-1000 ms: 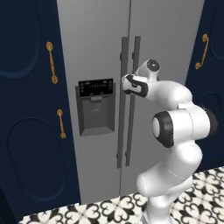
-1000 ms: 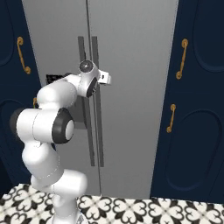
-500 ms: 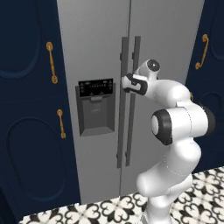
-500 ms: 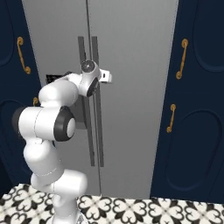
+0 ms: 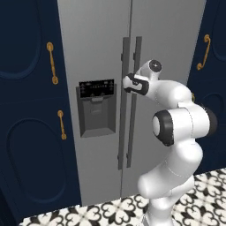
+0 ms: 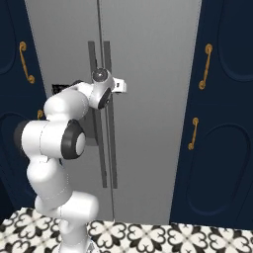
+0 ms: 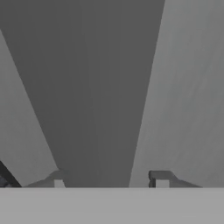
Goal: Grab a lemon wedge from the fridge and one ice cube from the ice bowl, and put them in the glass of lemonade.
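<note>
Reaching at the fridge [image 5: 97, 53] doors, both shut | gripper [image 7: 109, 179] spread open, fingertips [image 7: 161, 176] straddling a dark bar handle [image 7: 96, 96] | navy cabinets [image 6: 222, 148] flanked it

Your arm's folded up tall here: it rises off the base, bends at the big dark elbow joint around chest height, then the forearm reaches up and forward. The wrist is turned so the gripper [image 5: 128, 84] points straight ahead, away from the base. From the hand camera you can see both fingertips [image 7: 161, 177] spread well apart, with a wide gap between them. Nothing's pinched between the fingers.
</note>
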